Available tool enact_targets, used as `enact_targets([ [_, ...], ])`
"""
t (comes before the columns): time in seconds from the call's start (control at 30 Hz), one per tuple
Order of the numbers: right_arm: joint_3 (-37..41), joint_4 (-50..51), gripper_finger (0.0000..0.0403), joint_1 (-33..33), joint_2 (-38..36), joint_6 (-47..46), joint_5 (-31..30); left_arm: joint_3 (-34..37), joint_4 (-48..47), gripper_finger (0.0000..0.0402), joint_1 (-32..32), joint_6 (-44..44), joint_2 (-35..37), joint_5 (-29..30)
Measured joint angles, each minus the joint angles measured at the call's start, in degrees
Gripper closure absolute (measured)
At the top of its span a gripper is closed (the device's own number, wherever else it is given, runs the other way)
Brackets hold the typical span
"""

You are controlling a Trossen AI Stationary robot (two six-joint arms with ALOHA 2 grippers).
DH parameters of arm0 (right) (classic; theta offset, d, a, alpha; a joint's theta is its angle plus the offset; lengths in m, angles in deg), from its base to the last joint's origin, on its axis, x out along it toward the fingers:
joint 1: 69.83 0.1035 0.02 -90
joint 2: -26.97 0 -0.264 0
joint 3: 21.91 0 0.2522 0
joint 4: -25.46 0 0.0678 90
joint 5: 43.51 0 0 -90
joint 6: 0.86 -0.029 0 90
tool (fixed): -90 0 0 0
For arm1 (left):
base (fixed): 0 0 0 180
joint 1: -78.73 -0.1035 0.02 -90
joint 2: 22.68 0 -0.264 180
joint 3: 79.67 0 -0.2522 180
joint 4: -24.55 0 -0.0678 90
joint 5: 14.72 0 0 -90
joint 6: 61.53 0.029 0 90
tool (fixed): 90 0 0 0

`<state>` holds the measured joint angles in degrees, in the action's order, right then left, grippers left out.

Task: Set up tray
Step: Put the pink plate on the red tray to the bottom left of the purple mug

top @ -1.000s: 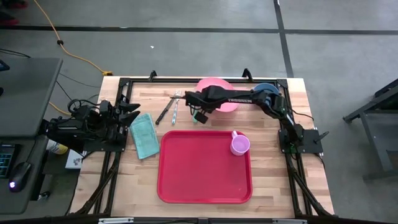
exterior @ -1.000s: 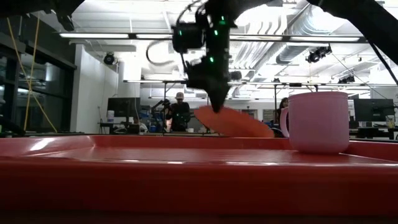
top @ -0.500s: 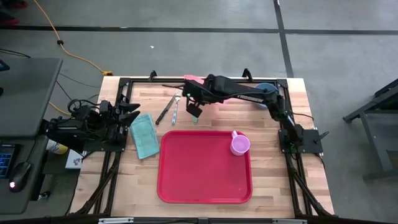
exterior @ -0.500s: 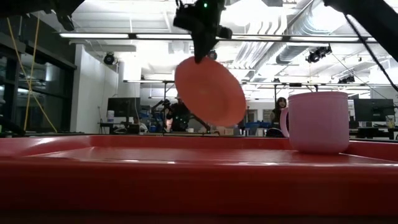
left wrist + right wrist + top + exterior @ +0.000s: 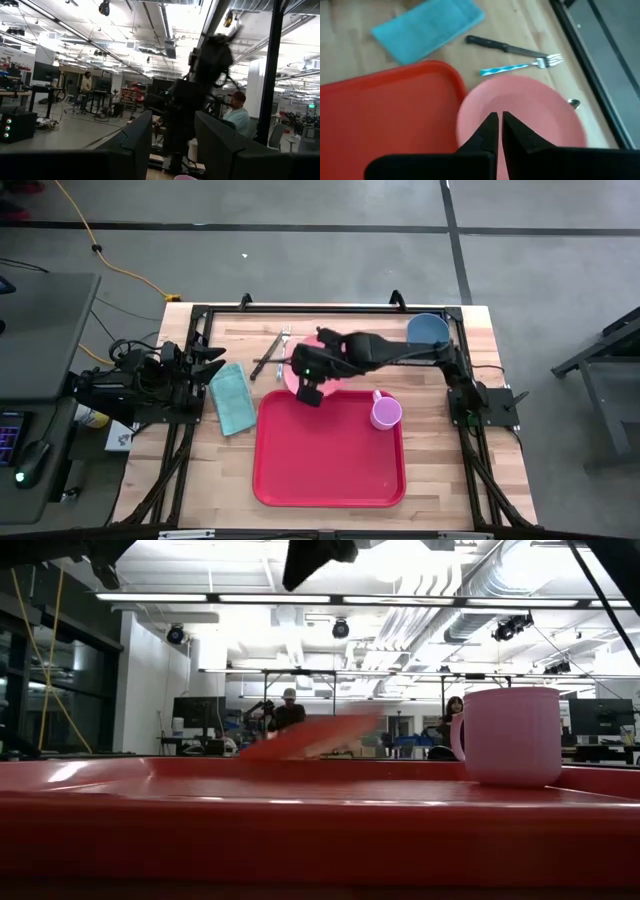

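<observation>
The tray (image 5: 330,448) lies flat on the wooden table (image 5: 440,480), near its middle on the near side. A pink cup (image 5: 385,412) stands upright inside the tray at its far right corner. The right gripper (image 5: 309,390) hangs over the tray's far left corner, its fingers (image 5: 489,131) pinched tight on the rim of a pink plate (image 5: 530,110). The plate is off the table and seems tilted, though the low view blurs it; it overhangs the tray's far left edge. Beyond that edge lie a fork (image 5: 283,352) and a knife (image 5: 265,360), side by side on the wood. A teal cloth (image 5: 233,398) lies just left of the tray. A blue bowl (image 5: 427,330) sits well beyond the tray's far right corner. The left gripper (image 5: 213,360) waits left of the cloth, fingers (image 5: 135,145) parted and holding nothing.
</observation>
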<state>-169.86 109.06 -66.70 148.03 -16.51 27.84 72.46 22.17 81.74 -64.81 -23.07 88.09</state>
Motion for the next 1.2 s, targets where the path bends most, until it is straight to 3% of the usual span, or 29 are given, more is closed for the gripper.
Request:
enact_targets([
  [0.17, 0.00, -0.19, 0.0402, 3.18, 0.00, -3.64, 0.16, 0.00, 0.00, 0.0222, 0.00, -0.07, 0.00, -0.36],
  [0.47, 0.00, 4.30, 0.0403, 5.61, 0.00, -9.89, -5.46, 0.00, 0.49, 0.0222, 0.00, -1.06, 0.00, -1.66],
  [0.67, 0.09, 9.37, 0.0403, 1.92, 0.00, -19.30, -4.65, 0.00, 1.99, 0.0222, 0.00, -1.34, 0.00, -1.68],
  [0.87, 0.09, 18.63, 0.0403, -3.92, 0.00, -27.68, -7.89, 0.00, 2.12, 0.0222, 0.00, -2.38, 0.00, -1.67],
  [1.2, 0.11, 20.11, 0.0403, -13.62, -0.32, -24.29, -6.53, 0.00, 1.73, 0.0222, 0.00, -3.05, 0.00, -4.20],
])
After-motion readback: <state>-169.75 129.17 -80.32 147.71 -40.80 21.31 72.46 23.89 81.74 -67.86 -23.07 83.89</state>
